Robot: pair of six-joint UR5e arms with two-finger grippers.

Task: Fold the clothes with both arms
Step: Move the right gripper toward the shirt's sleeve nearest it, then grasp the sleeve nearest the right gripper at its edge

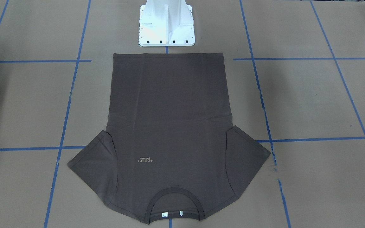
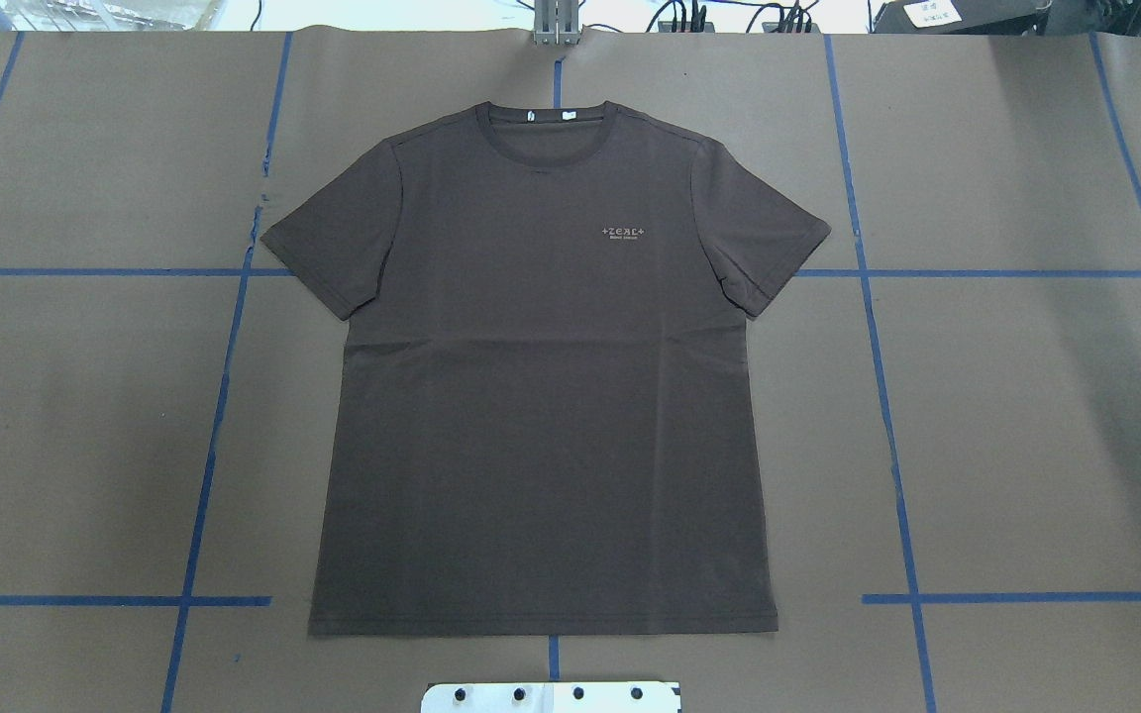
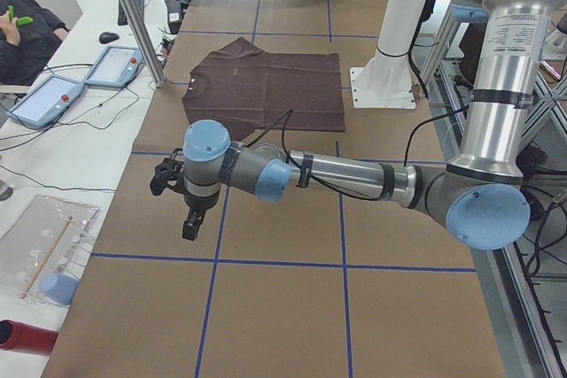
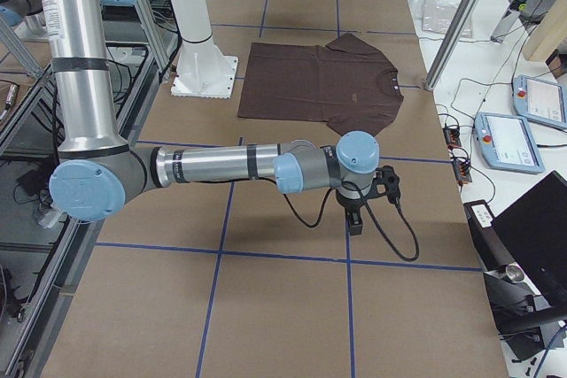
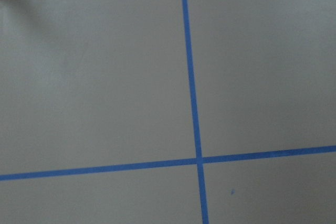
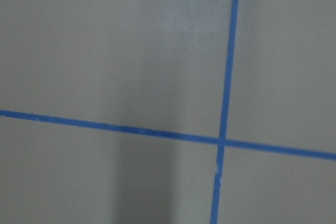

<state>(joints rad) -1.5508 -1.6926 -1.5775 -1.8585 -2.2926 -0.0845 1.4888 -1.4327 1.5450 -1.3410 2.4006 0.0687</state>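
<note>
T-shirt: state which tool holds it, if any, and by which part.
Neither. The T-shirt lies flat and untouched on the table; the left tool and the right tool hang over the table, away from it.

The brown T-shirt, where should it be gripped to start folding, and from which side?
Probably the two sleeve cuffs: the left sleeve from the robot's left, the right sleeve from its right. The T-shirt lies flat and front up on the table, so only its outer edges offer something to pinch, and the sleeves stick out sideways.
</note>
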